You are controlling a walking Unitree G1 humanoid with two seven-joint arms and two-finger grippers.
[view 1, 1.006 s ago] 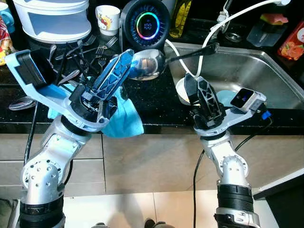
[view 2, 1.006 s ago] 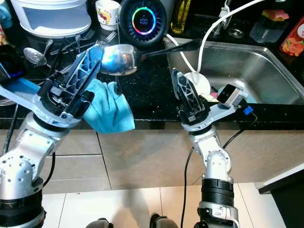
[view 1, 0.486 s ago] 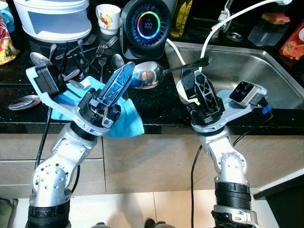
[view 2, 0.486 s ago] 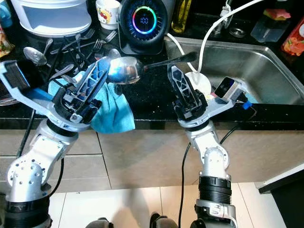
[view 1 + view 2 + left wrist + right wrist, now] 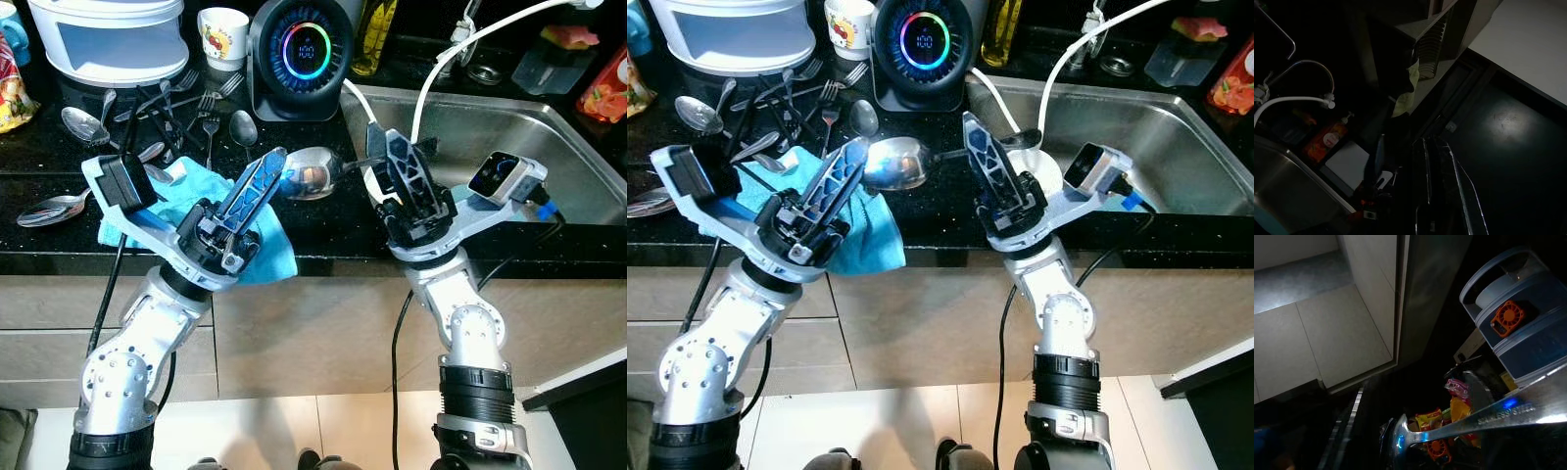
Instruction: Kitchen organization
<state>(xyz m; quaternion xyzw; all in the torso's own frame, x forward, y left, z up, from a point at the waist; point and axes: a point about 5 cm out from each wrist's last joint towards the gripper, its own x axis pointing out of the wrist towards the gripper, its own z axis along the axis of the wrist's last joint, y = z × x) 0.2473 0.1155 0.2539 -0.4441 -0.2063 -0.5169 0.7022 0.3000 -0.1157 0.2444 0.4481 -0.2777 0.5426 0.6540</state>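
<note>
A large steel spoon (image 5: 312, 176) hangs level well above the black counter (image 5: 333, 230), its bowl toward my left arm. My left gripper (image 5: 278, 157) is shut on the edge of the bowl, over a blue cloth (image 5: 265, 245) at the counter's front edge. The dark handle runs right to my right gripper (image 5: 387, 142), which stands open and upright at the sink's left corner with the handle passing at its fingers (image 5: 978, 152). In the right wrist view the shiny handle (image 5: 1488, 421) crosses close by. The left wrist view is dark and shows the left fingers (image 5: 1425, 186) close together.
Loose forks and spoons (image 5: 167, 108) lie at the back left by a white appliance (image 5: 108, 34) and a mug (image 5: 222, 34). A round device with a glowing ring (image 5: 307, 44) stands behind the spoon. The steel sink (image 5: 490, 147) holds a white plate (image 5: 1043, 171); a white hose (image 5: 431, 69) arcs over it.
My left gripper has brought the spoon down and toward the counter. My right gripper has risen and moved left until its fingers reach the handle.
</note>
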